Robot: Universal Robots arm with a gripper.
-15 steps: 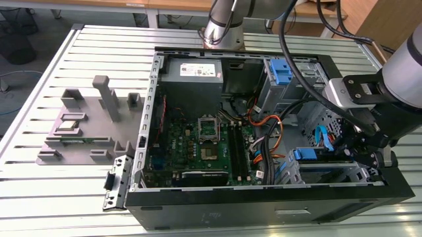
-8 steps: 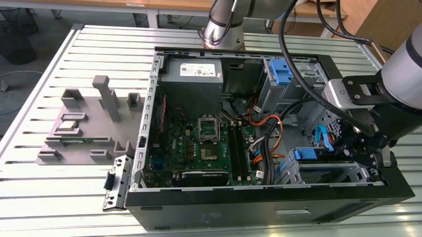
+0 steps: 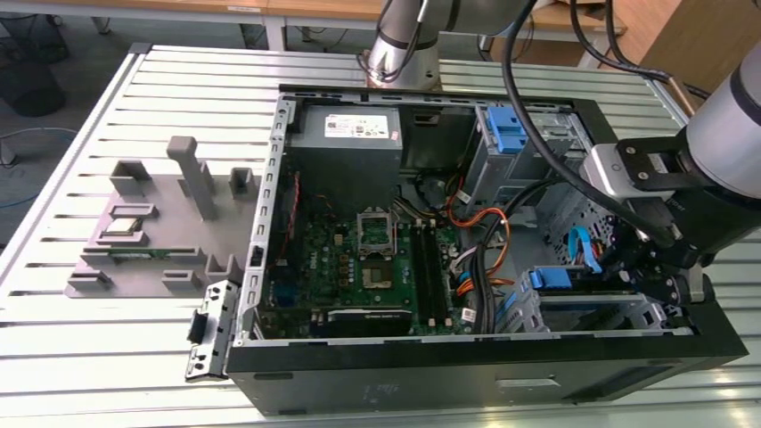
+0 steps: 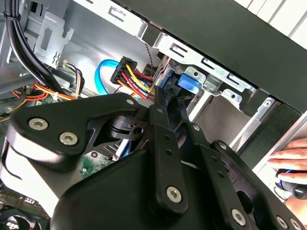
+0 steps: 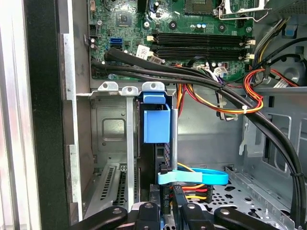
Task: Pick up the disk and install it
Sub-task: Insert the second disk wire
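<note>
Exterior view: open computer case (image 3: 476, 366) lies on a slatted metal table (image 3: 71, 357), with the motherboard (image 3: 356, 259) exposed. The arm (image 3: 725, 134) reaches down into the case at the exterior view's right, near end, and its lower part is cut off by the case wall. The disk (image 3: 557, 278) sits in the drive cage (image 3: 618, 316) at that same near right corner. Only the blue bracket end is plain. The silver body and label are hidden by the cage metal. A second blue latch piece (image 3: 508, 129) stands at the far end of the case. A grey fixture (image 3: 155, 241) rests on the table at the exterior view's left, right beside the case. In the first wrist view, the blue bracket stands in a cage slot with a dark edge below it. A blue flat cable (image 5: 192, 177) and a bundle of red, yellow and black wires (image 5: 194, 189) cross just in front. In the second wrist view, the gripper (image 4: 167, 98) points at the bracket, tips close to it. Its own black linkage covers most of the tips, so I cannot tell whether the fingers are spread, closed, or pinching something, or whether they touch the disk. A person's hand (image 4: 292, 160) shows at the picture's edge outside the case, partly cut off.
</note>
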